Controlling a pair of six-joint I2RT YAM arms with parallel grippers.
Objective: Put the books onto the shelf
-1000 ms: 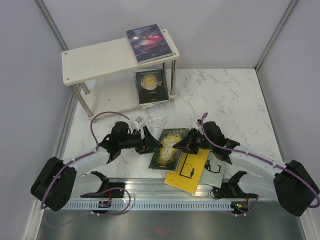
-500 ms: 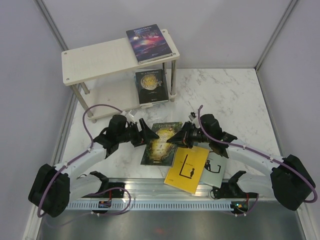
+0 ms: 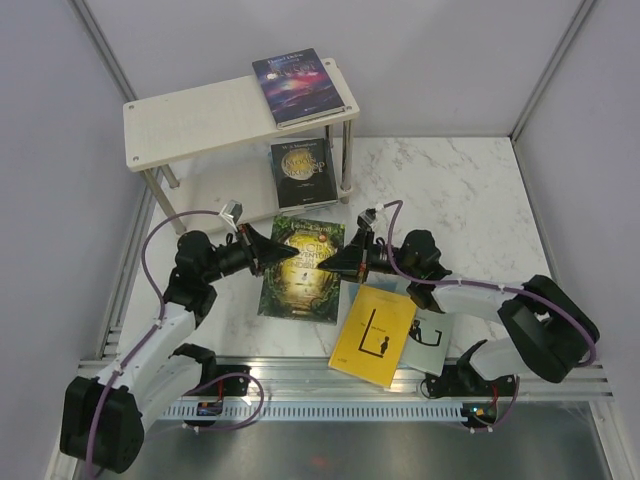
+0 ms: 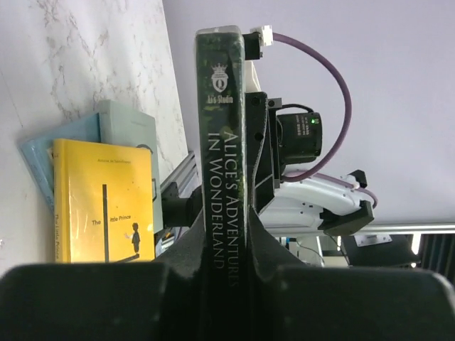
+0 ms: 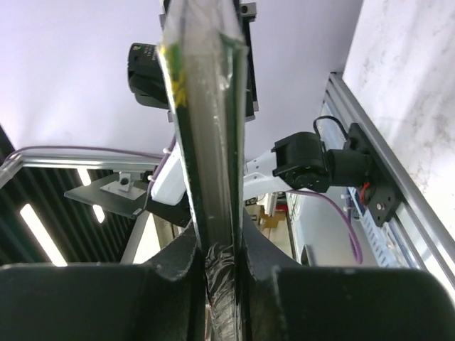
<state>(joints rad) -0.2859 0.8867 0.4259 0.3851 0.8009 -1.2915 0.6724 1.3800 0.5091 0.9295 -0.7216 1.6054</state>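
Paperback Alice's Adventures in Wonderland (image 3: 303,280) is clamped along both long edges, spine by the closed left gripper (image 3: 272,250), page edge by the closed right gripper (image 3: 331,264), its long axis aimed at the shelf (image 3: 190,120) just beyond.

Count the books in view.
6. Purple book on shelf top; dark book on lower board; green book held by left gripper and right gripper; yellow book on table, pale book and blue book under it. More may be hidden.

Green book (image 4: 224,142): ALICE'S ADVENTURES IN WONDERLAND
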